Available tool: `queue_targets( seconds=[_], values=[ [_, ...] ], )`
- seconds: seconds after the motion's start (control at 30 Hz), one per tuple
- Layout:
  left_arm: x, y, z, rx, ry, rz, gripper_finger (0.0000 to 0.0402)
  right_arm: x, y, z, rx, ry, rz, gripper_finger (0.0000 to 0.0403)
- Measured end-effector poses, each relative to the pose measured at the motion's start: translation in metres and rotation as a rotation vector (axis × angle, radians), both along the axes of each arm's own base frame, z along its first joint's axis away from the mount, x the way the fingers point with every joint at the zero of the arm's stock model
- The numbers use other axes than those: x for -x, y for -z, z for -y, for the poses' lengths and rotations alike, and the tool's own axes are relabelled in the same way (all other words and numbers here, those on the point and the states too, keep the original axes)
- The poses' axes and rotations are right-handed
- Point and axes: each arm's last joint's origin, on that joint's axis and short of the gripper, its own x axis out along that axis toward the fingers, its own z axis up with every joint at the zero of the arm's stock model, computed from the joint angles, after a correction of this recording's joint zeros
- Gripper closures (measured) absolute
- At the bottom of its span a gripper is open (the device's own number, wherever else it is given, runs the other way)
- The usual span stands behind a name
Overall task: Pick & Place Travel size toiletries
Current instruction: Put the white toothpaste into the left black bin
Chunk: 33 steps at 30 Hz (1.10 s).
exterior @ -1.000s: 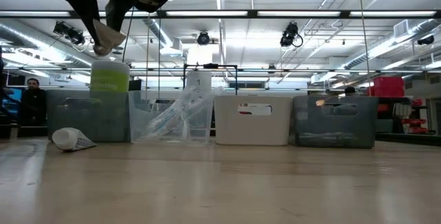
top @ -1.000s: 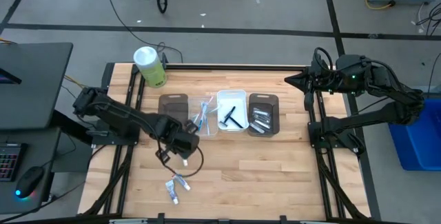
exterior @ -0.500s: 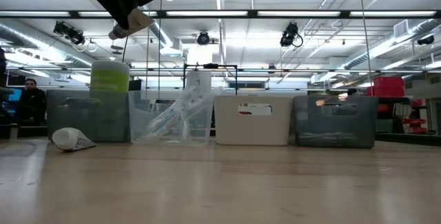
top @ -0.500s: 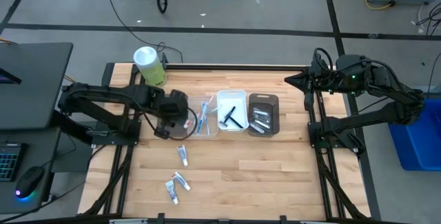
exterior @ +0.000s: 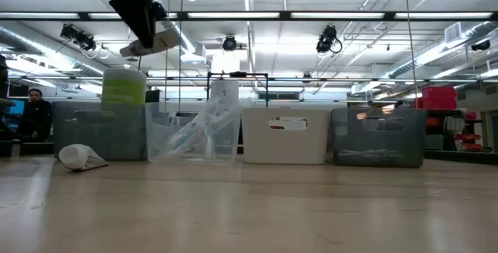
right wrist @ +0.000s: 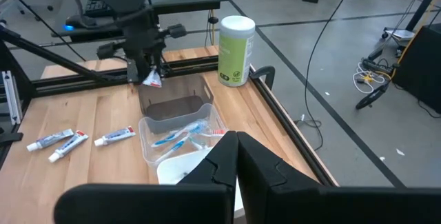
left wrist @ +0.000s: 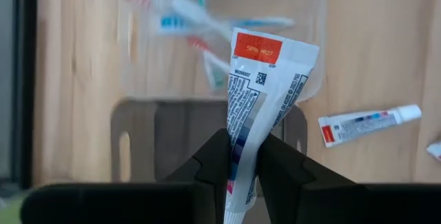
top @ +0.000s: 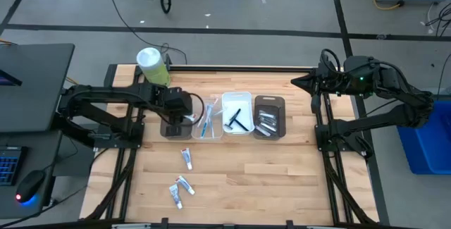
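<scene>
My left gripper (top: 179, 111) hovers over the leftmost dark tray (top: 169, 126), shut on a white mini toothpaste tube (left wrist: 265, 79) with a red patch. In the low view the tube (exterior: 153, 44) shows high above the trays. Three more toothpaste tubes lie flat on the wood near the table's near-left part (top: 187, 158) (top: 185, 183) (top: 175, 194). Toothbrushes fill the clear tray (top: 208, 120), black razors the white tray (top: 238, 113), and silvery tubes the right dark tray (top: 268, 119). My right gripper (top: 301, 82) waits shut at the far right edge. My left gripper pinches the toothpaste tube between its two fingers (left wrist: 217, 162), on the tube's body (left wrist: 242, 138). The flat crimped end with the red patch (left wrist: 258, 47) sticks out beyond the fingertips. The tube is lifted clear above the dark tray and sits tilted in the low view.
A green-white canister (top: 153, 67) stands at the far left corner, close behind the left gripper. The four trays form a row across the table's far half. Bare wood (top: 268, 180) spreads over the near right part. A person (exterior: 35, 109) stands in the room beyond.
My left gripper has carried the tube from the table's near-middle toward the far edge, ending above the leftmost dark tray. It stayed shut on the tube, which has tipped from hanging to nearly level. A tube on the wood that the arm covered now shows.
</scene>
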Motion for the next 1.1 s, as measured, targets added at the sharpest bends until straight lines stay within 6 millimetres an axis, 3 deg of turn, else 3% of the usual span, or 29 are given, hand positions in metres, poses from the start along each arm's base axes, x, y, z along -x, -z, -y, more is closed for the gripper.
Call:
queue_targets(
  seconds=[0.67, 1.1],
  values=[
    [0.018, 0.081, -0.019, 0.031, -0.434, -0.113, 0.0328, 0.0, 0.0, 0.0, 0.019, -0.009, -0.006, 0.0389],
    [0.017, 0.086, -0.022, 0.037, -0.469, -0.085, 0.0328, 0.0, 0.0, 0.0, 0.022, -0.011, -0.007, 0.0389]
  ],
)
